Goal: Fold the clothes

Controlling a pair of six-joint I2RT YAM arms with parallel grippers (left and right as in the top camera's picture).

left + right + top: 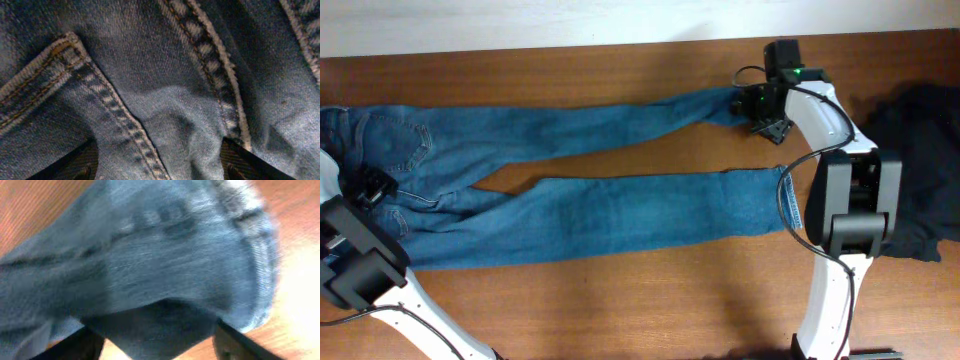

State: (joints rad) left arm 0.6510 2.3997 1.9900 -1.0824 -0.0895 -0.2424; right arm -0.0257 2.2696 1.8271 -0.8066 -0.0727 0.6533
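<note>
Left wrist view: denim fills the frame. The jeans (165, 100) are bunched into a ridge between the two dark fingers (80, 167) of the left gripper (160, 172). Jaws stand wide with cloth packed between them; cannot tell if it is clamped or only lying there.

Right wrist view, blurred: the right gripper (160, 347) is at a leg cuff, the hem sagging between spread fingers (235, 342). Not yet grasped.

Overhead: the jeans lie flat across the wooden table (620, 310), waistband at left, legs running right in a narrow V. The left gripper sits at the seat, near a back pocket. The right gripper is at the end of the far leg. A black garment (920, 150) is heaped at right, just beyond the cuffs.
</note>
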